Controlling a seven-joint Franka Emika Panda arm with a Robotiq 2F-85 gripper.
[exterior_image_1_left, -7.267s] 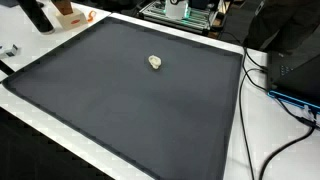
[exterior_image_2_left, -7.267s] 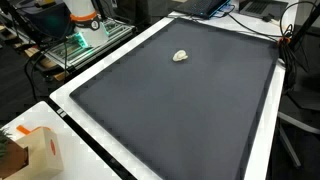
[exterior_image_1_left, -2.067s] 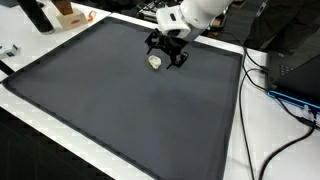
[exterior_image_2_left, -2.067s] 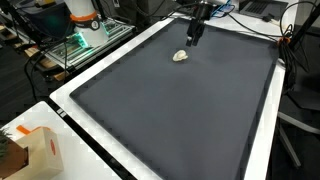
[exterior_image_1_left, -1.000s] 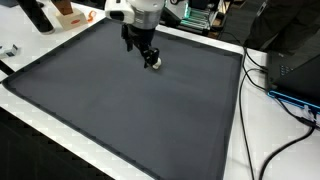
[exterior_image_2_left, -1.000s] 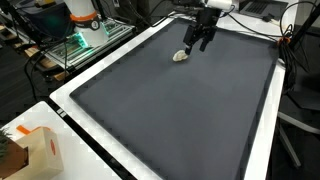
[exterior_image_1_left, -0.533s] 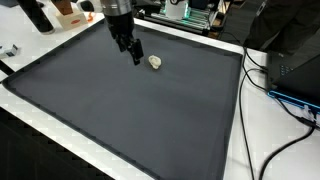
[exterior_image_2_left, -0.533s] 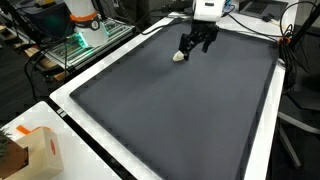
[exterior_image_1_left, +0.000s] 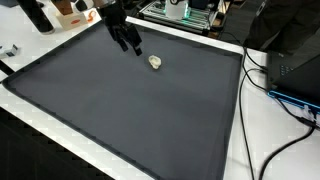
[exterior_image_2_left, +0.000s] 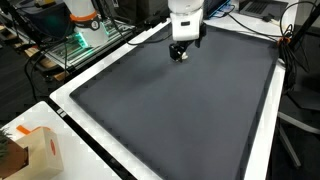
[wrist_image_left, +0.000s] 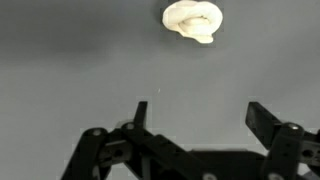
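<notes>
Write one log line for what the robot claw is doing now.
gripper: open, empty | nearest: small white lump, ahead of fingertips, not touching | surface: dark mat

Bare mat (wrist_image_left: 70, 60) between and beside fingers (wrist_image_left: 140, 116); only cream knotted lump (wrist_image_left: 192, 21) lies ahead, well apart.

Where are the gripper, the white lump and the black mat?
gripper (wrist_image_left: 200, 118): wrist view, midway between its open fingertips.
white lump (wrist_image_left: 193, 21): wrist view, middle of the lump, lying apart from the fingers.
black mat (exterior_image_1_left: 130, 115): in an exterior view, a bare stretch near its middle.
</notes>
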